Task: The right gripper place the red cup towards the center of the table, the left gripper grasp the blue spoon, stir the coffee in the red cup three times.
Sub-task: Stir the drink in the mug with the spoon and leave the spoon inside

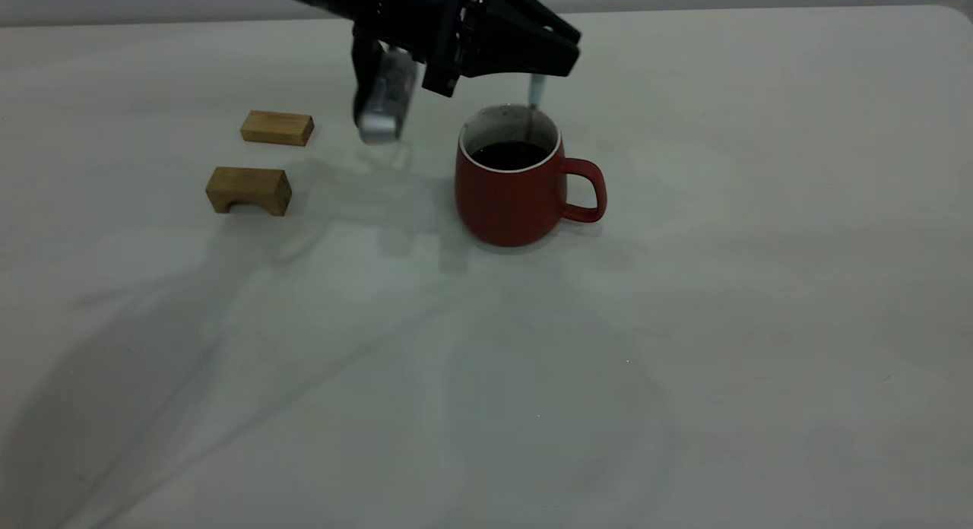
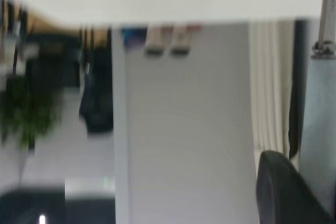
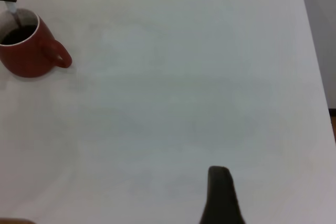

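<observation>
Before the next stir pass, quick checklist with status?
1. Red cup upright on the table: ok.
2. Blue spoon dipped into the cup from above: ok.
3. Left gripper over the cup rim, spoon running up into it: ok; finger contact cannot tell.
4. Coffee in the cup, no spill visible: ok.
5. Right gripper far from the cup: ok.
6. Wooden blocks apart from the cup: ok.

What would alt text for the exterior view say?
The left gripper holds the spoon upright in the coffee of a red cup on a table. Two wooden blocks lie to the cup's left.
</observation>
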Controlling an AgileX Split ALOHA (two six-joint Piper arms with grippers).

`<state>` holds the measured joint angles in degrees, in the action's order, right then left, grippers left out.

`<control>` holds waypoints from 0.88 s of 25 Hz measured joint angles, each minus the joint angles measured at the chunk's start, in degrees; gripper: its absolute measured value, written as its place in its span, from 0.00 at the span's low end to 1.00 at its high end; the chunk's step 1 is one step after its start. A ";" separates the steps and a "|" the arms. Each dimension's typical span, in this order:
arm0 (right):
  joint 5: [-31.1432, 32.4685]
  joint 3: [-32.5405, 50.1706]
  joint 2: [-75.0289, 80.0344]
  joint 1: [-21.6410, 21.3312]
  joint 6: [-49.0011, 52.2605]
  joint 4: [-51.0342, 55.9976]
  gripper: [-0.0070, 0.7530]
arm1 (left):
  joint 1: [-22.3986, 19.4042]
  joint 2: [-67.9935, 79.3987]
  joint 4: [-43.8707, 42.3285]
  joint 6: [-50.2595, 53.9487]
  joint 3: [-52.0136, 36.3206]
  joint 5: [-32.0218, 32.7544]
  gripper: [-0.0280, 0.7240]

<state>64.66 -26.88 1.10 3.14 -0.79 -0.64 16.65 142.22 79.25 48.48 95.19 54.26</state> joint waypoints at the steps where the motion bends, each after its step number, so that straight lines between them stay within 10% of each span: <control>1: 0.00 0.00 0.00 0.00 0.00 0.00 0.79 | 0.00 -0.68 -0.81 -0.45 0.05 -1.65 0.23; 22: 0.00 0.00 0.00 0.00 0.00 0.00 0.79 | 0.54 0.39 -0.88 -4.06 0.21 -0.82 0.22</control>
<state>64.66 -26.88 1.10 3.14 -0.79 -0.64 17.19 142.62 78.37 44.42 95.40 53.44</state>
